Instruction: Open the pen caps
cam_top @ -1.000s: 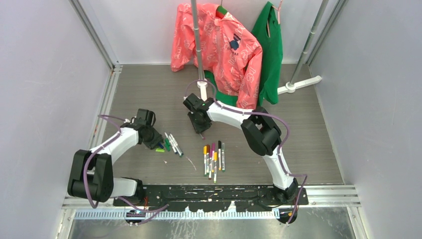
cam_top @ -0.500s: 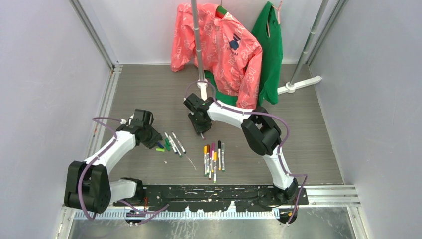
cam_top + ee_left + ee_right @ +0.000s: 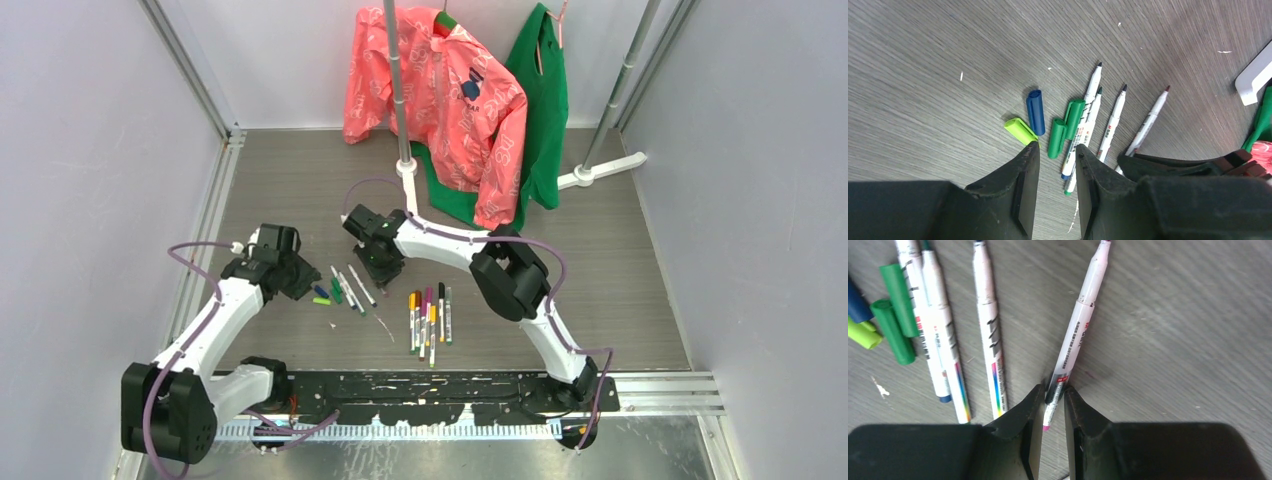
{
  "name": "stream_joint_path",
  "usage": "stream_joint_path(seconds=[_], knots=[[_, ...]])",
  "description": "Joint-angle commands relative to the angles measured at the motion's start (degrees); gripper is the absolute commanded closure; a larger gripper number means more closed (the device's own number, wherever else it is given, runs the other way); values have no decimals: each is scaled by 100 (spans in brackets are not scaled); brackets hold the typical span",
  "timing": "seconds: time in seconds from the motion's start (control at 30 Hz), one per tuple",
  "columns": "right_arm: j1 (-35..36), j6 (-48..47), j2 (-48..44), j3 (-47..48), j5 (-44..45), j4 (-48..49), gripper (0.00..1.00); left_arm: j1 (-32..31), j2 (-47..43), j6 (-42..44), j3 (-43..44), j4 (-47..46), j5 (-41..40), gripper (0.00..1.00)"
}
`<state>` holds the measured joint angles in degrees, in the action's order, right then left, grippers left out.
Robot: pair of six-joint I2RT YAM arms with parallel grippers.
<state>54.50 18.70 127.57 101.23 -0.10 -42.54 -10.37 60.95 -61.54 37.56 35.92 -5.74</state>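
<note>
Swinging left since a second ago, the right gripper (image 3: 1053, 390) has reached the uncapped pens (image 3: 1113, 125); the left arm (image 3: 225, 305) has drawn back. Lilac walls (image 3: 100, 150) box in a grey wood-grain table (image 3: 290, 180). Leftmost, the left gripper (image 3: 1057, 149) hangs with fingers slightly parted, empty; at its three o'clock lie loose pen caps (image 3: 1035, 112). The right fingers straddle a pink-tipped pen (image 3: 1080, 315); whether they pinch it, I cannot tell. Capped pens (image 3: 430, 315) lie at four o'clock. A pink jacket (image 3: 440, 90) and green garment (image 3: 545, 100) hang at twelve.

Loose caps (image 3: 1057, 137) lay just left of four uncapped pens (image 3: 1112, 125) on the table (image 3: 600, 300). My right gripper (image 3: 1053, 388) straddled the rightmost pen (image 3: 1079, 325); the capped pens (image 3: 430, 318) lay further right.
</note>
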Motion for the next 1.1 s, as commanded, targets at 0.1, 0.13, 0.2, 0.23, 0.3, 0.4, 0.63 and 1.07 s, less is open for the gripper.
stream_joint_path(seconds=[0.1,0.13,0.2,0.23,0.3,0.4,0.63,1.07], knots=[[286,-41,9,301,-17,-137,73,8,-351,-160,-32,161,-121,66],[311,-34,5,293,133,-149,73,9,-377,-173,-44,160,-114,66],[317,-8,-24,262,254,-149,70,8,-437,-185,-70,153,-106,66],[321,-7,-55,243,282,-131,68,9,-456,-184,-85,152,-100,66],[317,-3,-117,231,361,-138,64,9,-500,-195,-109,167,-79,66],[316,-40,-235,251,472,-237,59,9,-588,-193,-180,170,-23,61],[175,-156,-868,246,827,-458,54,-57,-997,-203,-204,419,18,55],[-184,607,-2890,-1316,1663,-393,52,-845,-1569,-72,574,1387,-548,55]])
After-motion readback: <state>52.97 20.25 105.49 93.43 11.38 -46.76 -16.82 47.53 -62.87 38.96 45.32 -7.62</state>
